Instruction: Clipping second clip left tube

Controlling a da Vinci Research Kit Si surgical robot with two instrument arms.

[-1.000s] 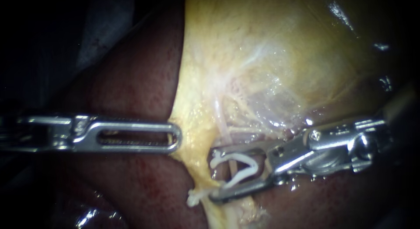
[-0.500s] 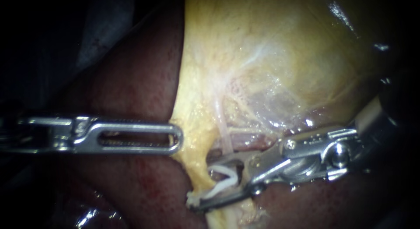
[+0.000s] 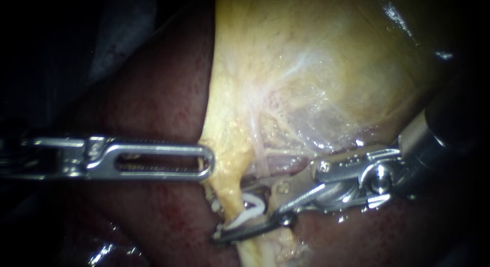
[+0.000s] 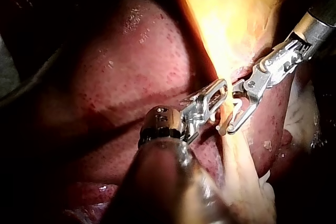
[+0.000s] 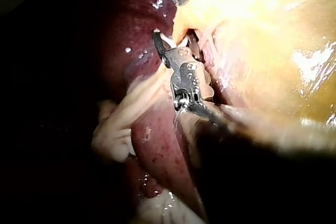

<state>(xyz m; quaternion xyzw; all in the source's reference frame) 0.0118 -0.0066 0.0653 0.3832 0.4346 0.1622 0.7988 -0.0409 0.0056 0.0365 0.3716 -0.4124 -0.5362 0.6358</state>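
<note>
Step in hand, imo: right instrument is closing the clip over the left tube, lower centre of frame. Its pincer is standing part-open and gripping the white clip from both sides. Clip legs are sitting either side of the tube, not yet latched. Lower pincer tip is poking out past the tube's left side. Upper tip is hiding behind tissue, so can't confirm full span.

Doing it well means keeping the pincer square to the tube, checking both clip ends are clearing the far side w/ no liver caught, then squeezing steadily w/o twisting.

Small white bit is sitting just left of the tube; can't tell what it is.

Left instrument, mid-left of frame: pincer is lying together and looks clamped on the gallbladder edge, tensioning it. Risk if that's slackening: tube sagging out of the clip.
</note>
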